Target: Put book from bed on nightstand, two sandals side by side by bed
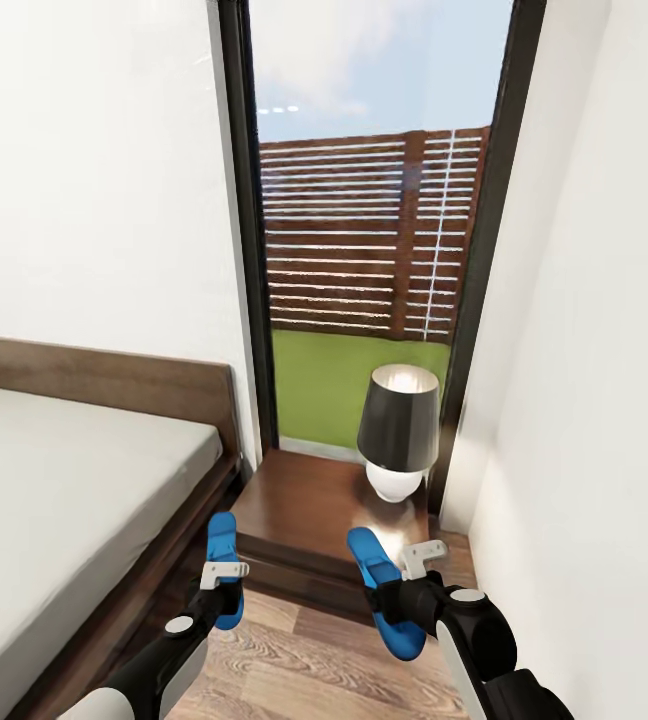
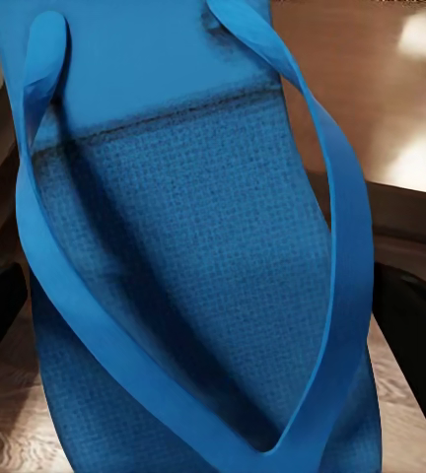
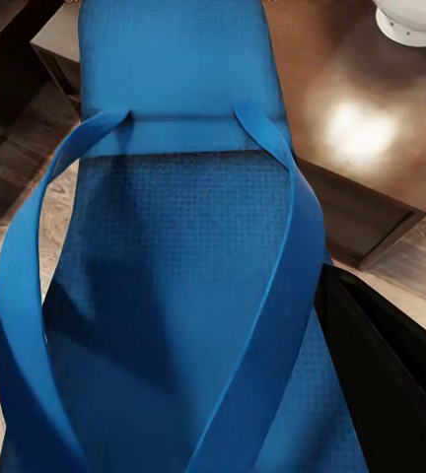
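Bed (image 1: pixel 54 480) at left. Left gripper (image 1: pixel 222 578) jaws clamped on one blue sandal (image 1: pixel 224 560); right gripper (image 1: pixel 411 570) jaws clamped on the other sandal (image 1: pixel 384 590), both above floor before the nightstand (image 1: pixel 314 510). Risk: narrow gap, soles may strike nightstand or lamp (image 1: pixel 397 430) and land crooked.

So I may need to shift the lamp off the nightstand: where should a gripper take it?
Probably the white round base, from the front: the black shade flares wide above it, and wall and window frame close the back and right.
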Controlling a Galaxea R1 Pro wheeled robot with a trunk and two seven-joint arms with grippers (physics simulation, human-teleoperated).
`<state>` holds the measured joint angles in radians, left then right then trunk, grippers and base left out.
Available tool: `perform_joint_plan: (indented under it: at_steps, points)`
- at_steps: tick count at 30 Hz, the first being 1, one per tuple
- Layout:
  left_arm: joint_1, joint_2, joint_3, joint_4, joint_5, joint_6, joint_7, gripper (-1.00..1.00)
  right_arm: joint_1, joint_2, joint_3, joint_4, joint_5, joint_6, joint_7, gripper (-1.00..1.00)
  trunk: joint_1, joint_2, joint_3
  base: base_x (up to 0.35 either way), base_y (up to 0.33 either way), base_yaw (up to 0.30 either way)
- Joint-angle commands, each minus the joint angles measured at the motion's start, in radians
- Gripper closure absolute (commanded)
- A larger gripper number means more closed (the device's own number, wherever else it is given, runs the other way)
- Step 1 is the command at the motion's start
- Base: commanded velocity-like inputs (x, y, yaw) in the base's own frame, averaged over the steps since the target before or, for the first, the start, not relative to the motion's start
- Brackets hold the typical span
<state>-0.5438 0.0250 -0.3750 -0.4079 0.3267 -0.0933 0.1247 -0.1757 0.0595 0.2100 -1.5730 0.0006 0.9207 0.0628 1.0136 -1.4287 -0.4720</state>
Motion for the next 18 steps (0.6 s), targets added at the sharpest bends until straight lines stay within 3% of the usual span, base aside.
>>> perform_joint_plan:
  at_steps: [1, 12, 18]
  points:
    - [-0.001, 0.001, -0.008, 0.0, 0.008, -0.003, 0.007, 1.0, -0.001, 0.0, 0.0, -0.001, 0.001, 0.005, 0.003, 1.0, -0.004, 0.007, 0.002, 0.0, 0.0, 0.0]
    - [-0.001, 0.001, -0.008, 0.0, 0.008, -0.004, 0.006, 1.0, -0.001, 0.0, 0.0, -0.001, 0.001, 0.005, 0.003, 1.0, -0.046, 0.084, 0.037, 0.0, 0.0, 0.011]
    - [-0.001, 0.001, -0.008, 0.0, 0.008, -0.004, 0.007, 1.0, -0.001, 0.002, 0.001, 0.001, 0.001, 0.006, 0.003, 1.0, -0.069, 0.126, 0.055, 0.0, 0.0, 0.141]
